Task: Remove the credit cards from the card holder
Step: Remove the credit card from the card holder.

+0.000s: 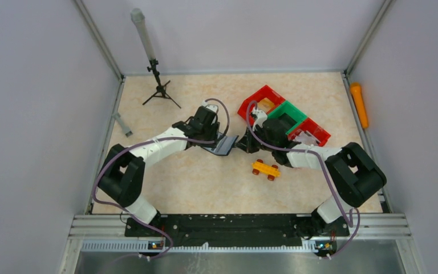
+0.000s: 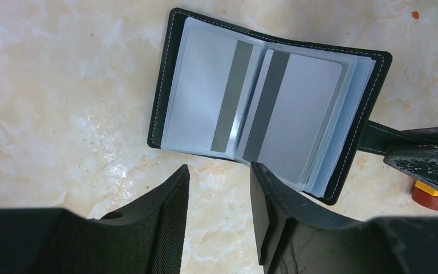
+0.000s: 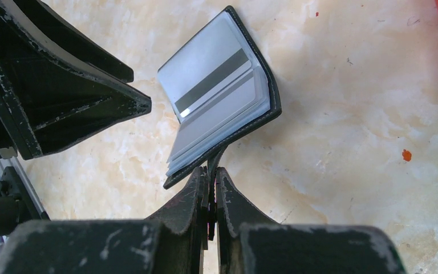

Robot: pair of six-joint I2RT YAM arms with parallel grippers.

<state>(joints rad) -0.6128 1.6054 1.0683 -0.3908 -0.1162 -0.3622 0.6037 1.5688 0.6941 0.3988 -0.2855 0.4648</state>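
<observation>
Top external: the left arm (image 1: 165, 145) comes in from the left, jaws apart, nothing between them. The card holder (image 2: 268, 108) is spread open just ahead of them above the desk (image 2: 63, 114). Its fold runs away from the jaws, roughly in line with their gap. It does not lie flat but is tilted. Striped cards (image 2: 311, 108) sit in clear sleeves. The right jaws are clamped on the strap tab (image 2: 379, 137). Judgement: the left jaws are free and nearest the right-hand card.
</observation>
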